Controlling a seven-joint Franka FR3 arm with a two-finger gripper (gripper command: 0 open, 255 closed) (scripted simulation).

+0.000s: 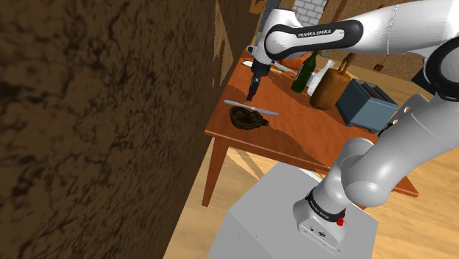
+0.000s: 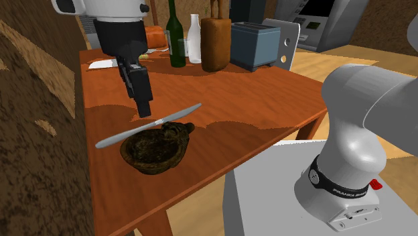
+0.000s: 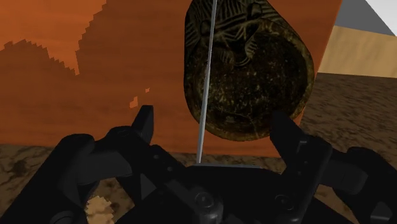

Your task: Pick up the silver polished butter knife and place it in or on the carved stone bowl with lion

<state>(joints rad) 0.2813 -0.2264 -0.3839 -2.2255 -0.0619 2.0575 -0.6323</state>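
Note:
A slim silver butter knife [image 2: 151, 124] rests on its thin edge across the rim of a dark carved stone bowl [image 2: 157, 153], both ends sticking out past it. The bowl stands near the front corner of the reddish wooden table [image 2: 254, 100]. My black gripper [image 2: 143, 107] hangs just above the knife's middle, pointing down. In the wrist view the knife [image 3: 205, 95] runs as a thin line over the bowl [image 3: 261, 83] between my fingers [image 3: 145, 121]. The gripper [image 3: 213, 121] is open and touches nothing. From the shoulder view, the gripper [image 1: 251, 94] sits over knife [image 1: 254, 108] and bowl [image 1: 246, 120].
Along the table's far side stand a green bottle [image 2: 176, 40], a white bottle [image 2: 194, 40], a brown block [image 2: 216, 43] and a blue-grey toaster [image 2: 254, 45]. A rough dark wall [image 1: 95, 125] runs close along the table's edge beside the bowl.

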